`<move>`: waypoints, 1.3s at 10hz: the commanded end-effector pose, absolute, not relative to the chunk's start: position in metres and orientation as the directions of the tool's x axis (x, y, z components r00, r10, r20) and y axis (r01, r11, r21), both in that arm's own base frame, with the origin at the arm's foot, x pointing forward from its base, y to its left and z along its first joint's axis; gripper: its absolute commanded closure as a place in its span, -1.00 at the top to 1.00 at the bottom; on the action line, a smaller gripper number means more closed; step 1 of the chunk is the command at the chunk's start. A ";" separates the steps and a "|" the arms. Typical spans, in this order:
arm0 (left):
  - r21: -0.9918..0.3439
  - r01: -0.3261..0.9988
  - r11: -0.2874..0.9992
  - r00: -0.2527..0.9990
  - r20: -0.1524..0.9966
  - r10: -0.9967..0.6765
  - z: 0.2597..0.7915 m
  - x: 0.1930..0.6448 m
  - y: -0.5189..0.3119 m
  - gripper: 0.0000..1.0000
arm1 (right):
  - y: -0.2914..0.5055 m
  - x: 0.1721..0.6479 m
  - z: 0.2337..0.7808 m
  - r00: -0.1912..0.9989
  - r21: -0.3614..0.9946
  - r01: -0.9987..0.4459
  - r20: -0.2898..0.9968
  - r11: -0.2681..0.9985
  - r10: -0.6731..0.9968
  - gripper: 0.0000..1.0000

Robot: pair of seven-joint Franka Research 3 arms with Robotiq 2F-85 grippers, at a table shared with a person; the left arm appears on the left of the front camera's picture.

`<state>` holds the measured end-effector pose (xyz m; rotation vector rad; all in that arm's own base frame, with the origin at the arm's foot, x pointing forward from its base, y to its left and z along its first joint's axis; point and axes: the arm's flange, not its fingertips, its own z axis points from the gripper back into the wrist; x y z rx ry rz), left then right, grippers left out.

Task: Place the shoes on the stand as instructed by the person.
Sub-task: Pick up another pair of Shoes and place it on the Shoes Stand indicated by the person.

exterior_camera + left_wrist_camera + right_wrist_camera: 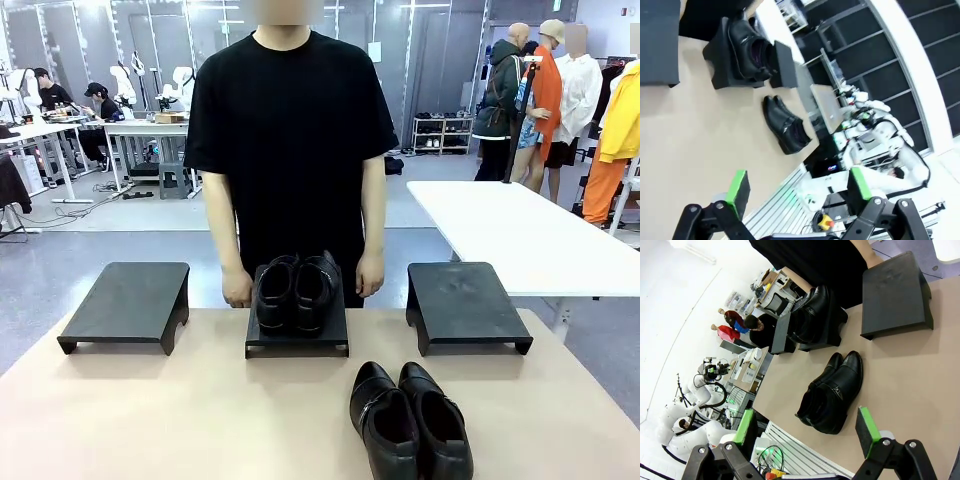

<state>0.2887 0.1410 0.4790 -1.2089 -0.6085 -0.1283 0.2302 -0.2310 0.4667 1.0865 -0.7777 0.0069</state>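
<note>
One pair of glossy black shoes [294, 291] sits on the middle black stand [297, 338]. A second pair [409, 421] lies on the tan table near its front edge, toes pointing away from the robot. The person [290, 150] in a black T-shirt stands behind the middle stand, hands resting at the table's far edge. My left gripper [797, 192] hangs open above the table, with the loose pair [785, 125] and the pair on the stand [751, 50] farther off. My right gripper [807, 429] is open too, held high, well back from the loose pair [832, 392].
Two more black stands are bare: one at the left [128, 303] and one at the right [464, 303]. A white table [520, 235] stands behind on the right. People and workbenches fill the room's background.
</note>
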 end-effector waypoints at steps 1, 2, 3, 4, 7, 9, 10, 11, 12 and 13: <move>-0.874 0.408 0.264 0.819 0.478 0.316 0.428 0.253 0.140 1.00 | -0.231 0.230 0.468 0.727 0.784 -0.384 0.582 0.487 -0.363 1.00; -0.885 0.409 0.225 0.809 0.465 0.360 0.408 0.234 0.144 1.00 | -0.231 0.230 0.468 0.727 0.784 -0.384 0.582 0.487 -0.363 1.00; -0.893 0.398 0.212 0.804 0.450 0.387 0.392 0.217 0.144 1.00 | -0.231 0.230 0.468 0.727 0.784 -0.384 0.582 0.487 -0.363 1.00; -0.902 0.383 0.201 0.797 0.432 0.421 0.379 0.206 0.145 1.00 | -0.231 0.230 0.468 0.727 0.784 -0.384 0.582 0.487 -0.363 1.00; -0.909 0.365 0.203 0.805 0.418 0.420 0.399 0.239 0.216 1.00 | -0.231 0.230 0.468 0.727 0.784 -0.384 0.582 0.487 -0.363 1.00; -0.909 0.365 0.203 0.805 0.418 0.420 0.399 0.239 0.216 1.00 | -0.231 0.230 0.468 0.727 0.784 -0.384 0.582 0.487 -0.363 1.00; -0.909 0.365 0.203 0.805 0.418 0.420 0.399 0.239 0.216 1.00 | -0.231 0.230 0.468 0.727 0.784 -0.384 0.582 0.487 -0.363 1.00; -0.909 0.365 0.203 0.805 0.418 0.420 0.399 0.239 0.216 1.00 | -0.231 0.230 0.468 0.727 0.784 -0.384 0.582 0.487 -0.363 1.00; -0.909 0.365 0.203 0.805 0.418 0.420 0.399 0.239 0.216 1.00 | -0.231 0.230 0.468 0.727 0.784 -0.384 0.582 0.487 -0.363 1.00; -0.909 0.365 0.203 0.805 0.418 0.420 0.399 0.239 0.216 1.00 | -0.231 0.230 0.468 0.727 0.784 -0.384 0.582 0.487 -0.363 1.00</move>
